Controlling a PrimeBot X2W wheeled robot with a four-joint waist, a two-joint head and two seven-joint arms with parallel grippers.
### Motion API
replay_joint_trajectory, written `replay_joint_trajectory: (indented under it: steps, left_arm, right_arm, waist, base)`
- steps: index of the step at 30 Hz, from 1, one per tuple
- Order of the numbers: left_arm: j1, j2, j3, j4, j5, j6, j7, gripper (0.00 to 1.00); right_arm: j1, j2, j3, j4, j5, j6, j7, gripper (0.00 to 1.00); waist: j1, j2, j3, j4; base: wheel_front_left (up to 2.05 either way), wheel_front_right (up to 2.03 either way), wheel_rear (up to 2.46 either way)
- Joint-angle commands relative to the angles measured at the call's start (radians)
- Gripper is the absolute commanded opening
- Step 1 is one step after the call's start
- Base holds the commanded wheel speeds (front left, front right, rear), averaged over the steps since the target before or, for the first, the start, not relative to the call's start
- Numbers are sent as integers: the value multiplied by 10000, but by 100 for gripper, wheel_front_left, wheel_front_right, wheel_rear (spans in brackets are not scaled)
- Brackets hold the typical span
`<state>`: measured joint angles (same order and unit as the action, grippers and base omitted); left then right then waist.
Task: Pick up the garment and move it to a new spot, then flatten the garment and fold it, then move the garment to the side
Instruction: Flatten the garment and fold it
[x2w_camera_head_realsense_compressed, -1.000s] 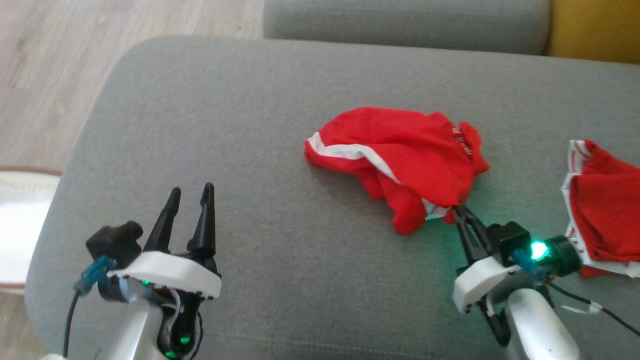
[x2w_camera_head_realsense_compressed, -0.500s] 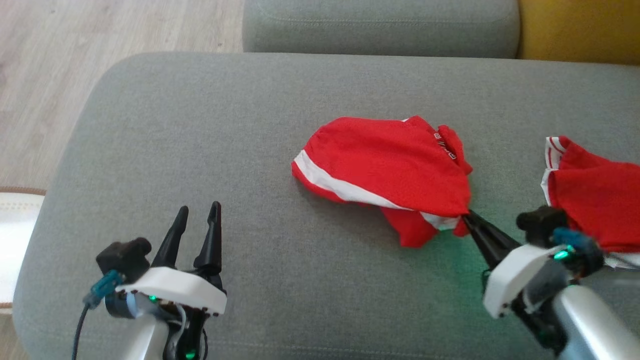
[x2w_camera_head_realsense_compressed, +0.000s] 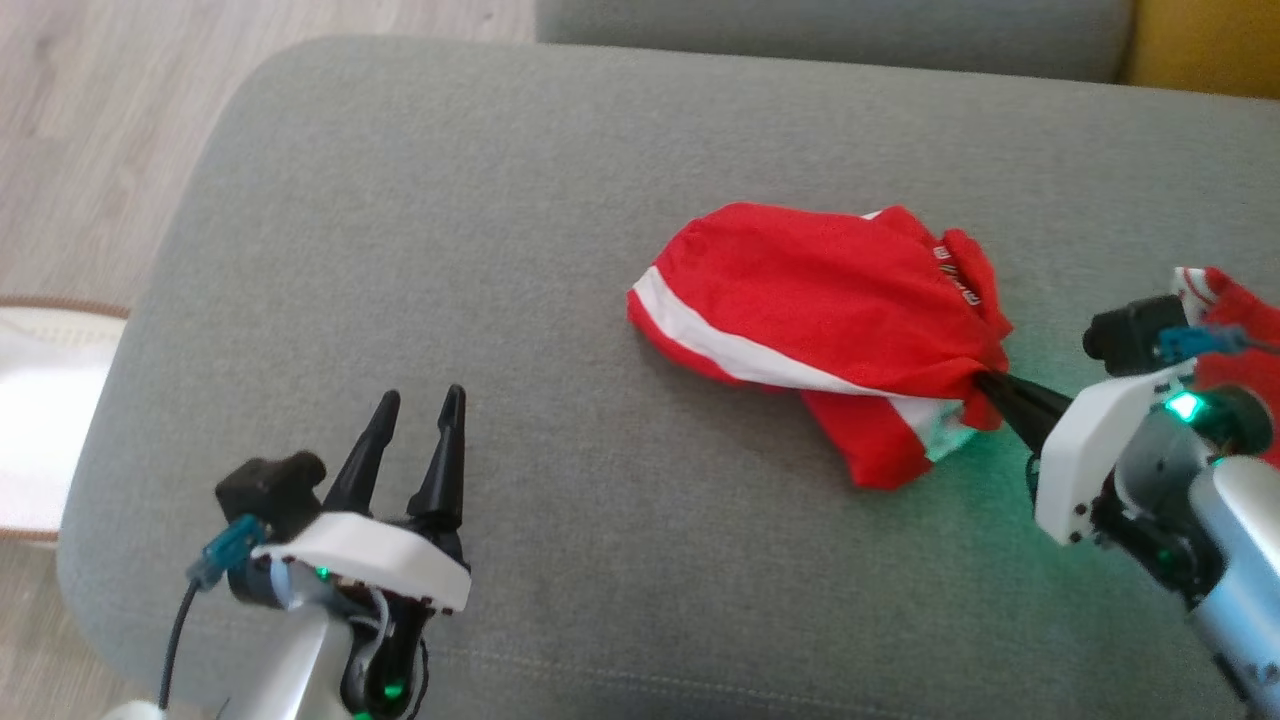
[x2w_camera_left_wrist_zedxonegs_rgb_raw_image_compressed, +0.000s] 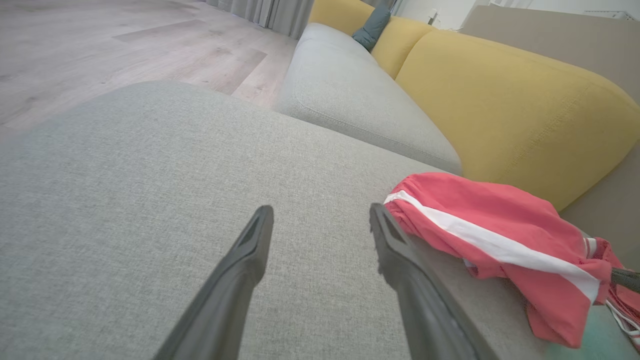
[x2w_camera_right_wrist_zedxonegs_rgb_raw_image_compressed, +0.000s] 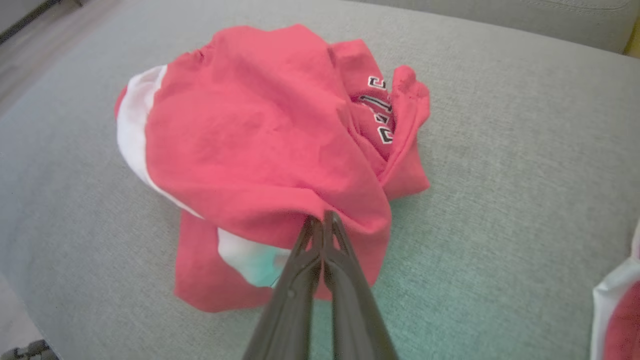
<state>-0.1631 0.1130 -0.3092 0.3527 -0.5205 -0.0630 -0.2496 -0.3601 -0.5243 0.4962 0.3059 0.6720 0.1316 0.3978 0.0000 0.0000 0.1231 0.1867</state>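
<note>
The garment (x2w_camera_head_realsense_compressed: 830, 320) is a crumpled red piece with a white stripe, lying on the grey cushion (x2w_camera_head_realsense_compressed: 500, 250) right of centre. It also appears in the left wrist view (x2w_camera_left_wrist_zedxonegs_rgb_raw_image_compressed: 500, 235) and the right wrist view (x2w_camera_right_wrist_zedxonegs_rgb_raw_image_compressed: 260, 145). My right gripper (x2w_camera_head_realsense_compressed: 985, 385) is shut on the garment's near right edge, its fingertips (x2w_camera_right_wrist_zedxonegs_rgb_raw_image_compressed: 320, 222) pinching a fold of red cloth. At the lower left, my left gripper (x2w_camera_head_realsense_compressed: 420, 405) stands open above bare cushion, well apart from the garment, its fingers (x2w_camera_left_wrist_zedxonegs_rgb_raw_image_compressed: 250, 250) with nothing between them.
A second red and white garment (x2w_camera_head_realsense_compressed: 1235, 320) lies at the right edge, behind my right wrist. A further grey cushion (x2w_camera_left_wrist_zedxonegs_rgb_raw_image_compressed: 350, 100) and a yellow backrest (x2w_camera_left_wrist_zedxonegs_rgb_raw_image_compressed: 500, 100) lie beyond. Wooden floor (x2w_camera_head_realsense_compressed: 90, 120) is off the cushion's left edge, with a pale rug (x2w_camera_head_realsense_compressed: 40, 400).
The head camera has shifted. My right gripper, still shut on the garment's edge, has tugged it slightly rightward, and the cloth is still crumpled. The left gripper stays open in place.
</note>
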Motion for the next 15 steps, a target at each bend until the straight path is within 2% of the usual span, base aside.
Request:
replay_joint_trajectory:
  steps: [1,7,15]
  left_arm:
    - [-537,36,309,-252,83,-83,-120,100]
    - [-739,-35,250,-179,134,-156,-121,100]
    - [-912,-114,283,-159,205,-240,-121,100]
  right_arm:
    - [-417,-407,180,-120,97,-9,60,0]
    - [-1313,-862,852,781,414,-9,7,0]
    - [-2298,-801,1417,1882,572,-9,-659,0]
  waist:
    - [0,0,150,172]
    - [0,0,437,471]
    - [0,0,753,609]
  base:
    - [0,0,0]
    - [0,0,0]
    - [0,0,0]
